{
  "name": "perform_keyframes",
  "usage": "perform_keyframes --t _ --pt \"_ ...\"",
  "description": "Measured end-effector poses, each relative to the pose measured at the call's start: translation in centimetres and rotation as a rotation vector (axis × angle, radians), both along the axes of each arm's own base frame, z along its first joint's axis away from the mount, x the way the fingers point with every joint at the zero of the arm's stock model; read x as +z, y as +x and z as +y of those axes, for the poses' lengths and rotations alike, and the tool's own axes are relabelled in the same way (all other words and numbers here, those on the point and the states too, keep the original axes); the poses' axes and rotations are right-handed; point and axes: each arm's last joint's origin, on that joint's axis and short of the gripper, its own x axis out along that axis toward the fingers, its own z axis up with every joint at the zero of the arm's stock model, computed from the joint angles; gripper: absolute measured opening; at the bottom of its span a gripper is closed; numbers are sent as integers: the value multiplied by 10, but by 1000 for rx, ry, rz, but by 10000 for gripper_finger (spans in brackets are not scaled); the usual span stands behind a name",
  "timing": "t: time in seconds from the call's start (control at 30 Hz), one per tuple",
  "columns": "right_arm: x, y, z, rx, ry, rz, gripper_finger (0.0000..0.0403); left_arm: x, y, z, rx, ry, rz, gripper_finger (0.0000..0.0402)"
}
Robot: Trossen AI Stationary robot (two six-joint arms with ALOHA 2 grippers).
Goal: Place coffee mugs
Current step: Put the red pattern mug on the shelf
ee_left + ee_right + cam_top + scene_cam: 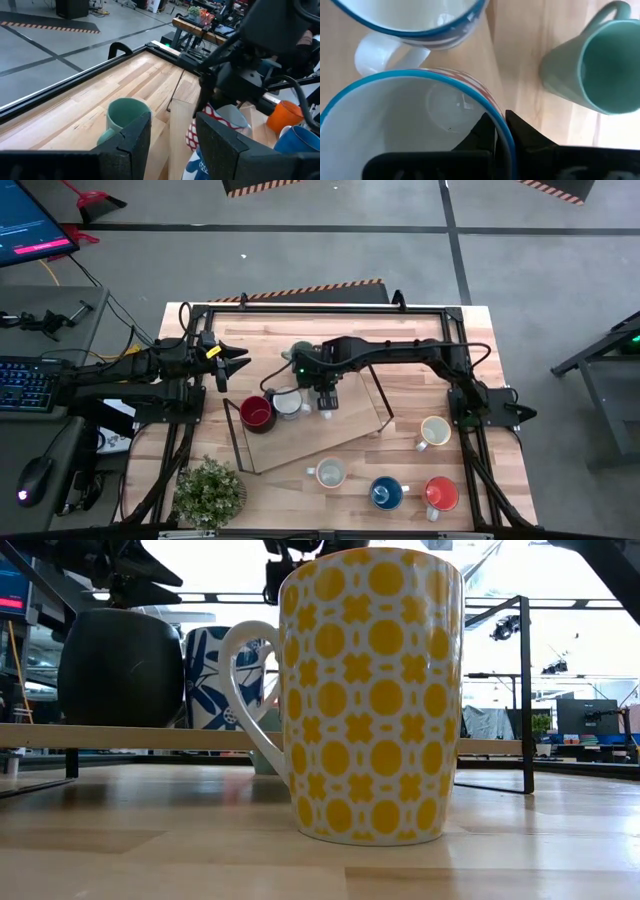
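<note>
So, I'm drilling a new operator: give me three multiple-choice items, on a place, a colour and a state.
1. Where is the dark red mug? A on the floor; B on the wooden shelf; C on bare tabletop.
2. The nearest mug in the low view has what pattern colour? A green; B red; C yellow.
3. The right gripper is: A shut on a mug's rim; B open; C shut on nothing.
B: it stands on the boards. C: yellow dots cover it. A: it pinches the blue-rimmed mug by its rim.
</note>
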Motion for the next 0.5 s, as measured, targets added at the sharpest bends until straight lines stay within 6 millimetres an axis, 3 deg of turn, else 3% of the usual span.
perform_keyframes --t 0.17,0.5 --pt "0 0 3 7 -1 0 0 0 0 0 0 0 0 147" --pt "0 -1 -19 -67 6 -1 0 0 0 0 2 -8 -3 147"
